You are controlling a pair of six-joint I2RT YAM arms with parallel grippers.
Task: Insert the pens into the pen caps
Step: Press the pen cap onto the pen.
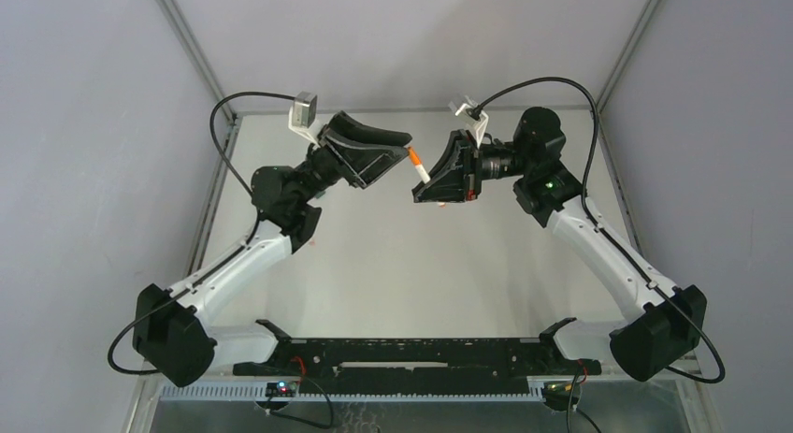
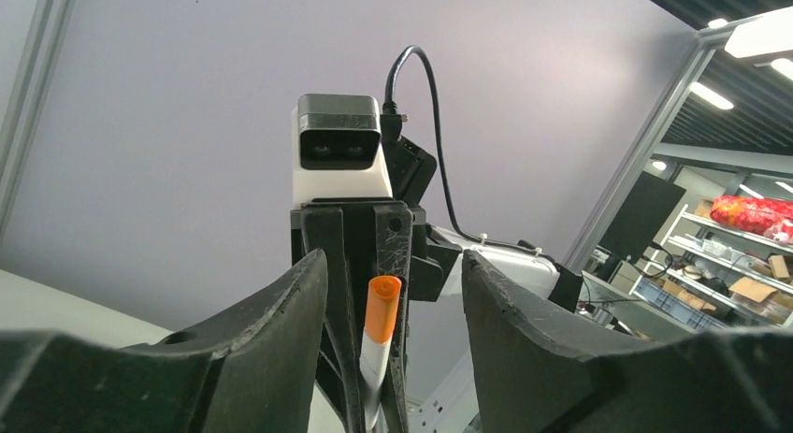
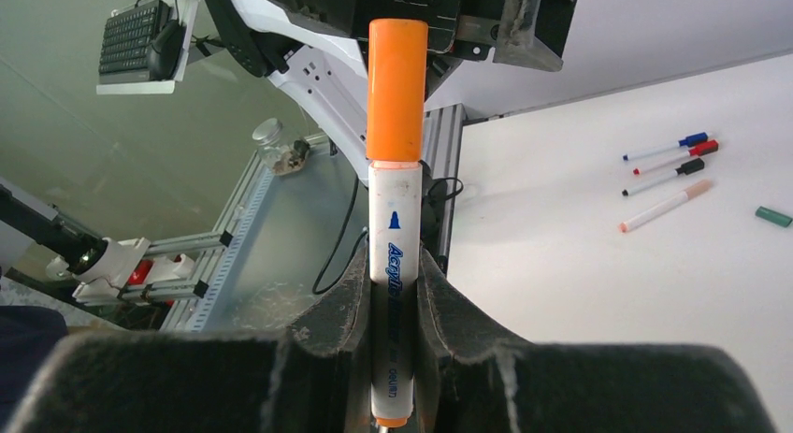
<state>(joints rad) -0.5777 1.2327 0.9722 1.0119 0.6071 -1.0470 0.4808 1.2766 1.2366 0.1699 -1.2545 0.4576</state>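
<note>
From above: both arms reared up over the tabletop [image 1: 393,265], elbows bent, wrists turned inward to face each other in mid-air. Between them a tilted marker pen [image 1: 420,173], its orange cap [image 1: 411,154] toward the left tool [image 1: 400,157], its barrel in the right tool [image 1: 425,182]. From the left wrist: own fingers [image 2: 281,321] apart, flanking the orange cap without touching it; beyond it, the right tool seen head-on. From the right wrist: right tool pinched tight on the white barrel, marker pen upright, orange cap on its top end and seemingly seated or nearly so. Off to the right on the tabletop, well apart from the arms: blue pen [image 3: 666,147], red pen [image 3: 703,150], black pen [image 3: 664,179], pinkish pen [image 3: 666,206], and a loose green cap [image 3: 772,216]. Likely step: capping the orange pen. Next, probably: left tool closing on the cap, then a straight push along the barrel against a firm right grip.
</note>
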